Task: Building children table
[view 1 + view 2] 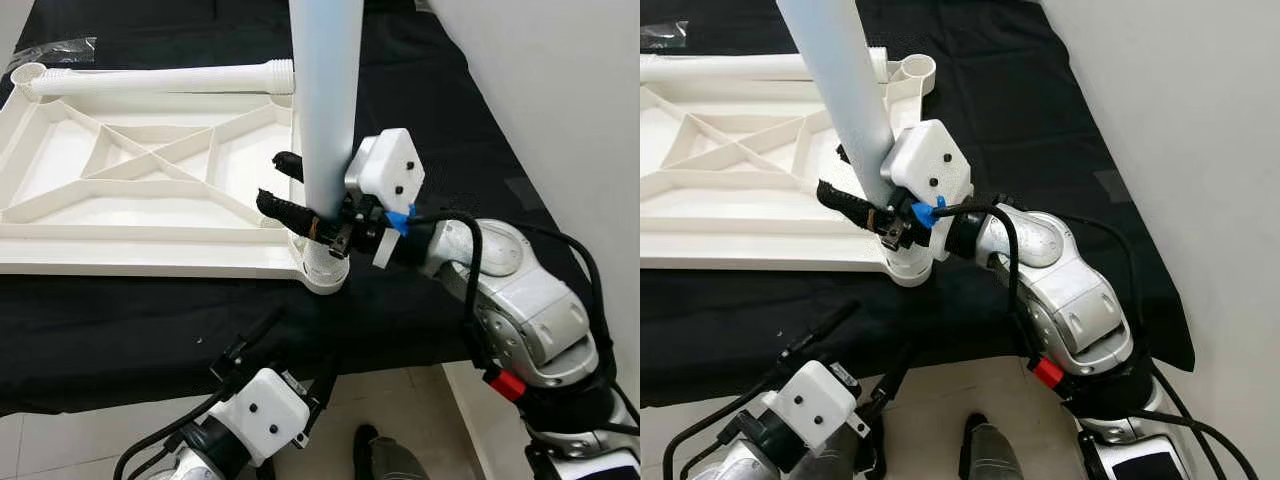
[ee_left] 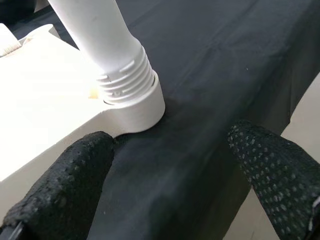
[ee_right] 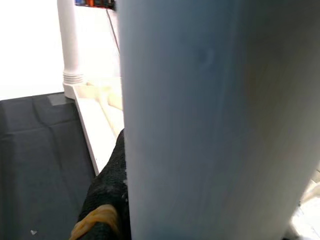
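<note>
A white plastic children's tabletop (image 1: 130,170) lies upside down, its ribbed underside facing up, on a black cloth-covered surface (image 1: 420,110). At the tabletop's near right corner, a round white socket (image 1: 325,270) sits close to the near edge of the black surface. A long white plastic table leg (image 1: 327,100) stands upright in that socket. The left wrist view shows the joint up close: the leg's ridged, threaded end (image 2: 125,82) sits in the socket collar, with some ridges showing above the rim.

The right gripper (image 1: 285,195) reaches in from the right and pinches the upright leg low down, just above the socket, one black finger (image 1: 290,212) on the near side and one on the far side. In the right wrist view the leg is a broad pale column pressed against a black finger (image 3: 107,200), and beyond it another white leg (image 3: 70,45) stands at a far corner of the tabletop.

A third white leg (image 1: 160,78) lies flat along the tabletop's far edge, threaded end towards the upright one.

The left gripper (image 2: 170,200) hovers just above the near edge of the black surface, with its two dotted black fingers (image 2: 65,195) spread wide and holding nothing, pointing towards the socket
</note>
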Robot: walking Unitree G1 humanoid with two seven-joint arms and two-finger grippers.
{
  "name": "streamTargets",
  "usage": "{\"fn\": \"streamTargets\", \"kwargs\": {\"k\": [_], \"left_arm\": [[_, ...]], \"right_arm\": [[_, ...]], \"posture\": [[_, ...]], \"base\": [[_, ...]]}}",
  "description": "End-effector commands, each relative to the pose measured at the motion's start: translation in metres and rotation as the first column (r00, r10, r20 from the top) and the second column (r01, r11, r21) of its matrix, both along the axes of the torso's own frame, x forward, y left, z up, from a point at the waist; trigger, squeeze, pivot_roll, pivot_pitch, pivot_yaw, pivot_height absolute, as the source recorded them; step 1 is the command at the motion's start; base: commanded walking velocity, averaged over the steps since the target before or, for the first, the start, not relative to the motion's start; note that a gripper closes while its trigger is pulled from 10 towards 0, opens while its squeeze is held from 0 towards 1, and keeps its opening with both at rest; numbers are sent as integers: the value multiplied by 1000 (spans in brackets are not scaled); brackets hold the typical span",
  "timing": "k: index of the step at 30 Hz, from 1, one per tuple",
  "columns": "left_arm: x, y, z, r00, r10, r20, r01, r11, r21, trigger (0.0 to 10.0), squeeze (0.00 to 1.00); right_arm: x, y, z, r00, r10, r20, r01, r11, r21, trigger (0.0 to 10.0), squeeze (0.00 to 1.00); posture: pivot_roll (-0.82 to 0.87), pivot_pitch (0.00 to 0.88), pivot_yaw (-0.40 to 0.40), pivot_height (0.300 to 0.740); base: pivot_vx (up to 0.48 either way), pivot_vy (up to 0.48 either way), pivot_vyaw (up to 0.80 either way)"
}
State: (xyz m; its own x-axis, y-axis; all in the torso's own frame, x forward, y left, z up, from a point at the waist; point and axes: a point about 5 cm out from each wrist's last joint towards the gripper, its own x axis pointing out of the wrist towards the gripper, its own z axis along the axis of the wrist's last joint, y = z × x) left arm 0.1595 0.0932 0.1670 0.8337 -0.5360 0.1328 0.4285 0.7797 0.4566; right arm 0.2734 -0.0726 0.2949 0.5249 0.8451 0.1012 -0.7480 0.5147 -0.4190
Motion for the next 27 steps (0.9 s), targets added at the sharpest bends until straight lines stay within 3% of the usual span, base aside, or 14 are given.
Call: {"fn": "streamTargets", "kwargs": {"k": [1,8,18,27], "left_arm": [[-2,-1,-3,1000,-11,-23,11,1000,-11,10000,0],[-2,0,-4,1000,-11,-24,11,1000,-10,10000,0],[-1,0,-4,1000,-13,-24,12,1000,-9,10000,0],[-1,0,-4,1000,-12,-22,12,1000,-9,10000,0]], "right_arm": [[22,-22,-38,961,-211,-180,196,976,-95,10000,0],[23,-25,-41,940,-279,-198,280,960,-22,10000,0],[20,-21,-49,917,-329,-227,333,943,-19,10000,0],[26,-27,-54,843,-470,-262,470,880,-68,10000,0]], "posture": [[7,336,-17,740],[7,337,-13,740],[8,336,-11,740],[4,334,-14,740]], "base": [[0,0,0],[0,0,0],[0,0,0],[0,0,0]]}}
